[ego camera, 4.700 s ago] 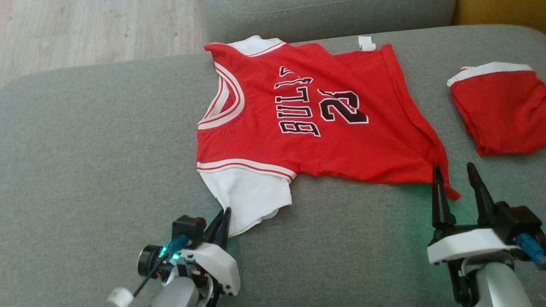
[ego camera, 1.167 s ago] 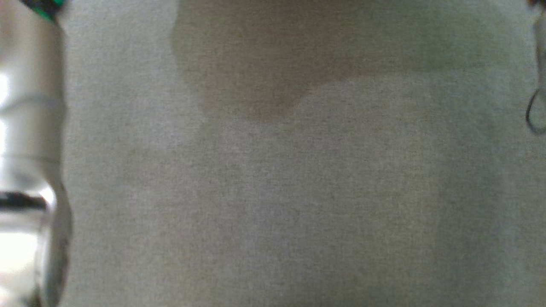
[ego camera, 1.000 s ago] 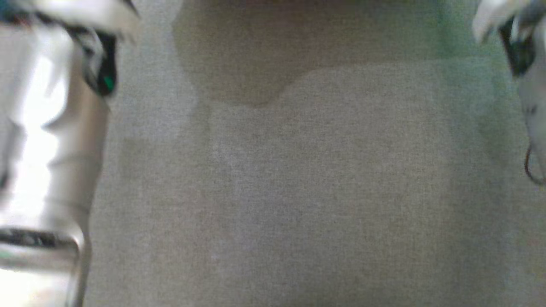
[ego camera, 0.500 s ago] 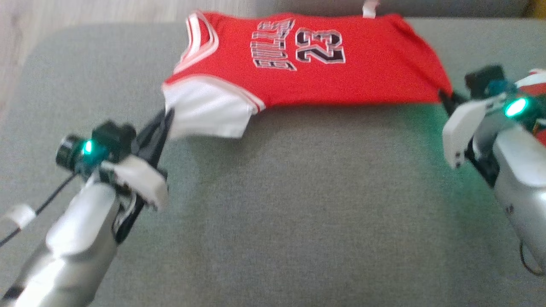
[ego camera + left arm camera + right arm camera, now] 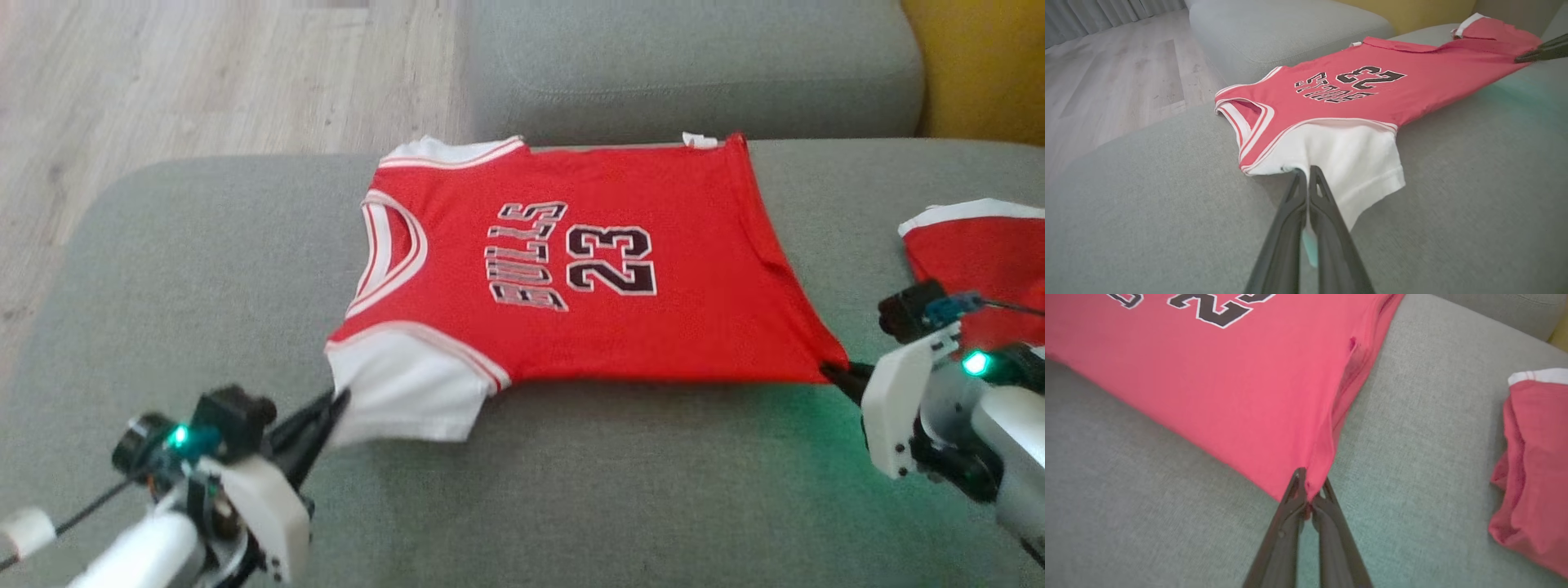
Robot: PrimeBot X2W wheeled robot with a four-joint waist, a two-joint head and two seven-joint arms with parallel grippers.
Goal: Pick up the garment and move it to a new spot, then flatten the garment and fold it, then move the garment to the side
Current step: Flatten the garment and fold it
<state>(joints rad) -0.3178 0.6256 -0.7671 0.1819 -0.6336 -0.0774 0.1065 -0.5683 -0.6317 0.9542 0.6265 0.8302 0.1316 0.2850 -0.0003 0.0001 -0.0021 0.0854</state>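
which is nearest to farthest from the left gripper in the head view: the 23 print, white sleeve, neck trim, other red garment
From the left gripper:
1. white sleeve, pinched in its tips, near left
2. neck trim, up and a little right
3. 23 print, middle of the jersey
4. other red garment, far right

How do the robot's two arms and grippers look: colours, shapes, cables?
The left gripper and right gripper each have two long dark tapering fingers on a white shell, with a black camera block and a green light. The forearms are silver-grey. A thin black cable with a white tag runs beside the left arm.
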